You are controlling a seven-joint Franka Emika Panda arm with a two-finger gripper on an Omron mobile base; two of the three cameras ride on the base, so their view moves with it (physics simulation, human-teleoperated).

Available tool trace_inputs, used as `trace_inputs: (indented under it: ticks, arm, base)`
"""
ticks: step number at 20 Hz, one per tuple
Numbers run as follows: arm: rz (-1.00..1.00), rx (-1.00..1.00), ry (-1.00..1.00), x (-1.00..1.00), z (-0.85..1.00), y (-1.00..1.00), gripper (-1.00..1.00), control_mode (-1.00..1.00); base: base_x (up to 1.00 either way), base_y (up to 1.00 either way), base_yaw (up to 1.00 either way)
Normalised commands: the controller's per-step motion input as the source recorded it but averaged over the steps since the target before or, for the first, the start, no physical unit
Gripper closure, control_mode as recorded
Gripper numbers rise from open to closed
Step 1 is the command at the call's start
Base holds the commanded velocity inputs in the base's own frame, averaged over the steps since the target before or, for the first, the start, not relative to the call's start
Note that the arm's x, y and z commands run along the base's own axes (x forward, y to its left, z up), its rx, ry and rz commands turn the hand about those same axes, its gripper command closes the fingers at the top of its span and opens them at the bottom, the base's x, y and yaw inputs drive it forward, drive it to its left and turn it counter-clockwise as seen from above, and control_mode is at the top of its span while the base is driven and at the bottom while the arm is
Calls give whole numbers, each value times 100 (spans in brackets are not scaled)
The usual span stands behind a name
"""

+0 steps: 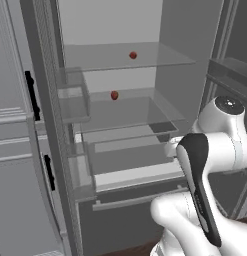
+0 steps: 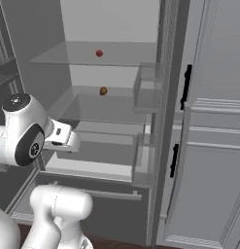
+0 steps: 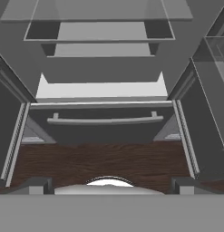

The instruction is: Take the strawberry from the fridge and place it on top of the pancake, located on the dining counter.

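Note:
The fridge (image 1: 110, 30) stands open in front of me, with a pale interior and clear glass shelves. A small red fruit (image 1: 133, 55) (image 2: 99, 53) lies on the upper glass shelf. A second reddish one (image 1: 114, 95) (image 2: 103, 90) lies on the shelf below. They are too small to tell which is the strawberry. My gripper (image 3: 109, 186) is open, with its two dark fingertips (image 3: 38, 185) far apart and nothing between them. It hangs before the fridge, higher than the fruit on the lower shelf, and faces the lower shelves and the bottom drawer (image 3: 104, 120). The pancake and the dining counter are out of view.
Clear door bins (image 1: 72, 100) (image 2: 146, 87) hang on one open door, and more bins (image 1: 230, 75) on the other. Light-grey panelled cabinets with black handles (image 1: 30, 95) (image 2: 187, 87) flank the fridge. Dark wood floor (image 3: 104, 161) lies below the drawer.

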Motion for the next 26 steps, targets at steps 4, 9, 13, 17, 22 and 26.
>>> trace_inputs:
  ticks: [4, 9, 13, 17, 22, 26]
  arm:
    - [0, 0, 0, 0, 0, 0, -100, 100]
    - [0, 0, 0, 0, 0, 0, -100, 100]
    - [0, 0, 0, 0, 0, 0, -100, 100]
    - [0, 0, 0, 0, 0, 0, -100, 100]
    - [0, 0, 0, 0, 0, 0, -100, 100]
    - [0, 0, 0, 0, 0, 0, -100, 100]
  base:
    - [61, 21, -3]
    - [53, 18, -2]
    - [39, 10, -2]
    - [41, 15, -1]
    - [45, 14, 0]
    - [36, 6, 0]
